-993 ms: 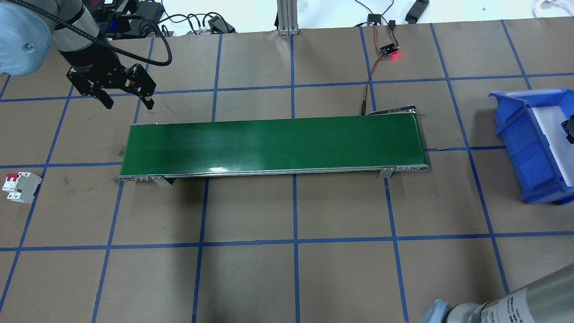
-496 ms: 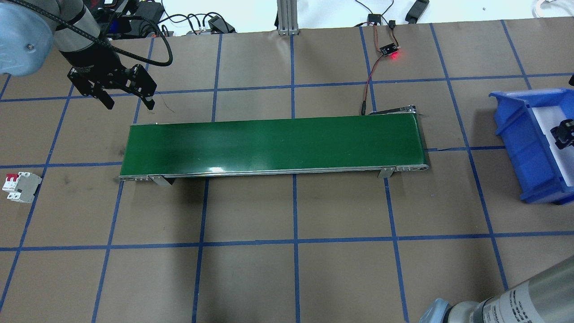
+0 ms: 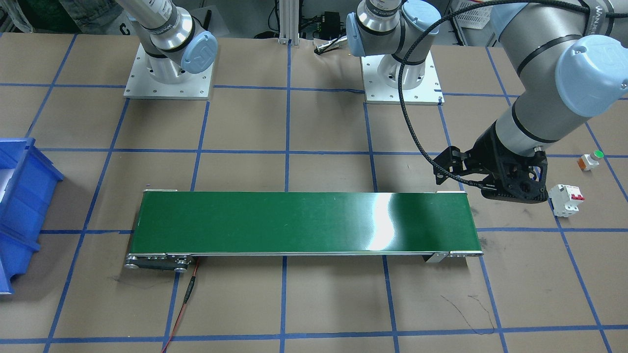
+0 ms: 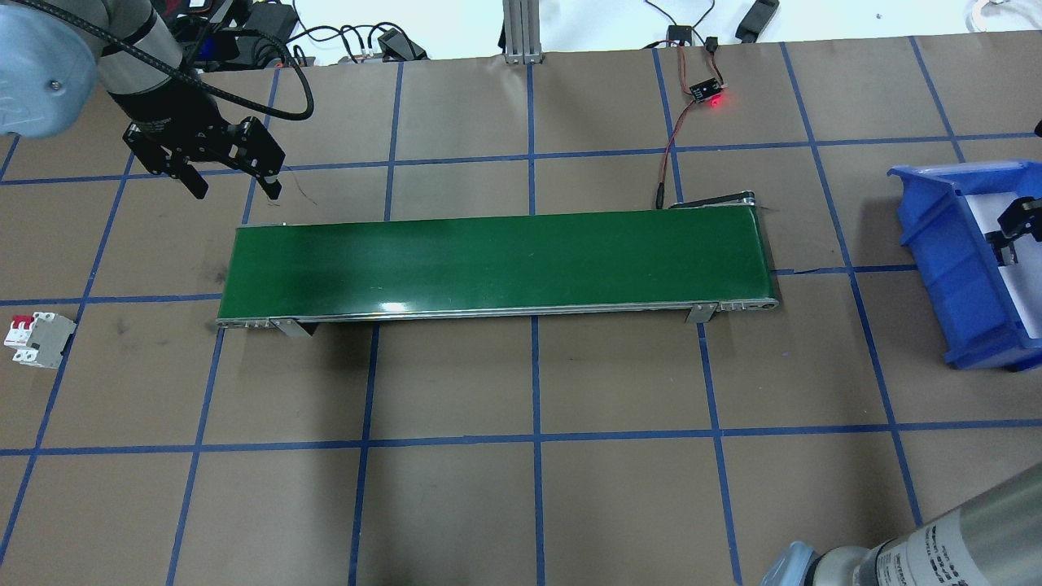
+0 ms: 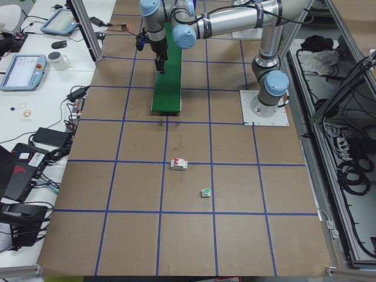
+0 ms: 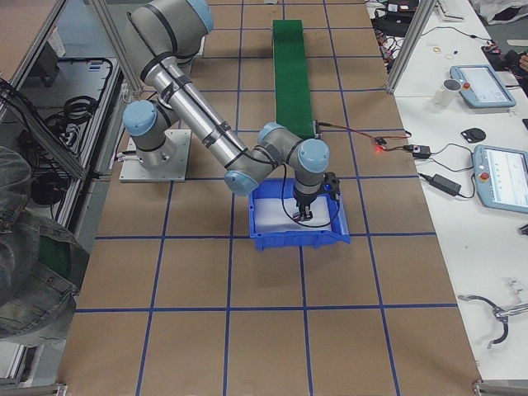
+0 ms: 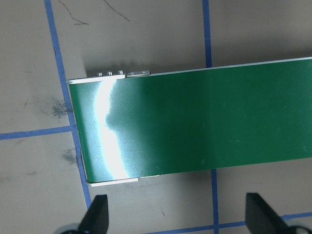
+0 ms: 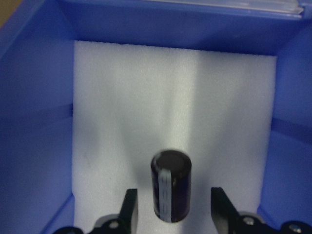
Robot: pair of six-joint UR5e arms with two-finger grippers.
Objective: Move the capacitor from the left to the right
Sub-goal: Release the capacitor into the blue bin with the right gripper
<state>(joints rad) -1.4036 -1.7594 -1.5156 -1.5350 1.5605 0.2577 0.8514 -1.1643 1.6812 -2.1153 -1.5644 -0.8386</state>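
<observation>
Right pincer [image 8: 174, 194] wide around capacitor [image 8: 170, 181], above bin [image 8: 34, 97]

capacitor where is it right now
Right wrist view: the capacitor is in the blue bin over the white foam, inside the open right gripper, touching neither finger.

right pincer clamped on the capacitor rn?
No, the right wrist view shows the capacitor between the fingers of the right pincer with a clear gap on each side, over the white foam in the blue bin.

capacitor [image 8: 170, 192] in the bin [image 4: 944, 268] at the right end, conveyor [image 4: 496, 260] mid-table, breaker [image 4: 37, 339] and button [image 3: 590, 160] at the left
</observation>
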